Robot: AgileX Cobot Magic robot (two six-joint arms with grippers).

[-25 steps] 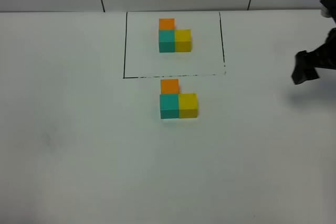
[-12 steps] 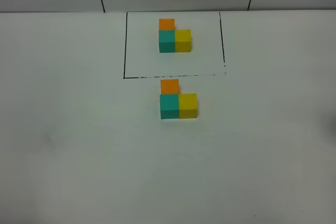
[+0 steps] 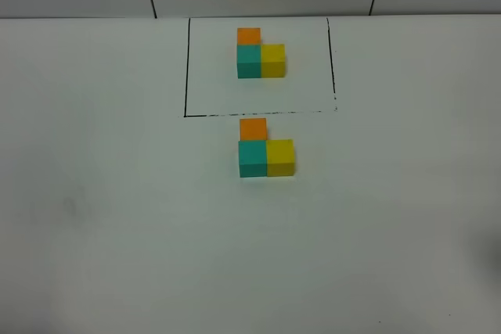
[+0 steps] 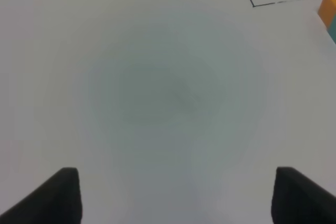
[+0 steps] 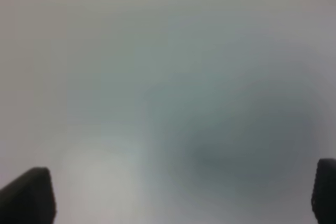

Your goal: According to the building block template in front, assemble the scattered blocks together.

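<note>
template (image 3: 261, 57) at back of table (image 3: 117, 193), assembled blocks (image 3: 266, 150) just in front

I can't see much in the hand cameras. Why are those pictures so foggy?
The right wrist view is wholly blurred: bare table, dark fingertips at the edge. The left wrist view is soft, with a grey shadow patch, though the orange block shows. The exterior high view is sharp: the black frame reads clearly.

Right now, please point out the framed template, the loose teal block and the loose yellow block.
building block template (image 3: 261, 56), exterior high view, on the teal and yellow cubes' seam.
teal block (image 3: 252, 157), exterior high view, on its top face.
yellow block (image 3: 280, 156), exterior high view, on its top face.
</note>
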